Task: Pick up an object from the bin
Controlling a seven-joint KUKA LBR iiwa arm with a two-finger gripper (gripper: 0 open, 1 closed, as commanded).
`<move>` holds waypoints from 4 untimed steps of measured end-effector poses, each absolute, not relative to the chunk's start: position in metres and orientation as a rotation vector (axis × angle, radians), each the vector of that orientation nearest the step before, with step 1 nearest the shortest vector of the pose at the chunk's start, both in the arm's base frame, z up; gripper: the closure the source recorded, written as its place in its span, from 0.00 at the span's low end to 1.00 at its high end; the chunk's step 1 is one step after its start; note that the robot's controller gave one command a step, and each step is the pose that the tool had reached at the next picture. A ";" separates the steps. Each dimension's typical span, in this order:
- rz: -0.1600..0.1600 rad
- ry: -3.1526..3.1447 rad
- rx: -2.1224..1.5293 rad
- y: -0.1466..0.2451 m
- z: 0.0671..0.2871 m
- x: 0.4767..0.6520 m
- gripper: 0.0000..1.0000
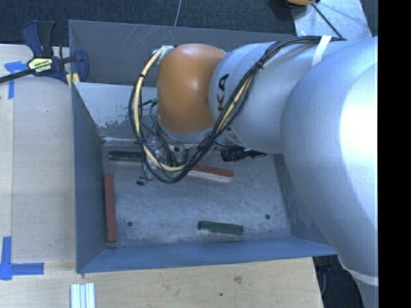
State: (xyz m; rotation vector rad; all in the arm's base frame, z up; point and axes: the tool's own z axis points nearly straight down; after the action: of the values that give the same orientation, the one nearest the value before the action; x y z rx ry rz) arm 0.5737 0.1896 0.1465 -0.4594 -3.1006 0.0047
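- Red stick (pixel 215 172), with a pale strip along one long side, lies flat on the floor of the bin (pixel 88 197) towards the back, about midway across, tilted slightly down to the right.
- Its left end runs under the cables (pixel 168 167); its right end lies in the open.
- Gripper (pixel 162 159) sits low at the back of the bin, just left of the red stick and near its hidden end.
- The orange cover (pixel 185 85) and the looped yellow and black cables hide most of the gripper, so I cannot tell whether it is clenched or released, nor whether it touches the stick.
- The arm (pixel 302 101) comes in from the right and covers the bin's right back corner.
- A dark bar (pixel 125 155) lies flat just left of the gripper, close to the back wall.
- A brown stick (pixel 110 209) lies along the foot of the left wall, running front to back, well apart from the gripper.
- A green bar (pixel 220 228) lies flat near the front wall, roughly parallel to it, well apart from the other pieces.
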 end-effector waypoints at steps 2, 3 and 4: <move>-0.002 -3.074 -0.663 0.207 0.145 0.619 0.00; -0.003 -3.075 -0.666 0.210 0.072 0.619 1.00; -0.003 -3.075 -0.666 0.210 0.072 0.619 1.00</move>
State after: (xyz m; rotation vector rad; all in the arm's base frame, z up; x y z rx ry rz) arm 0.6191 0.2095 0.0717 -0.6661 -3.0751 -0.0029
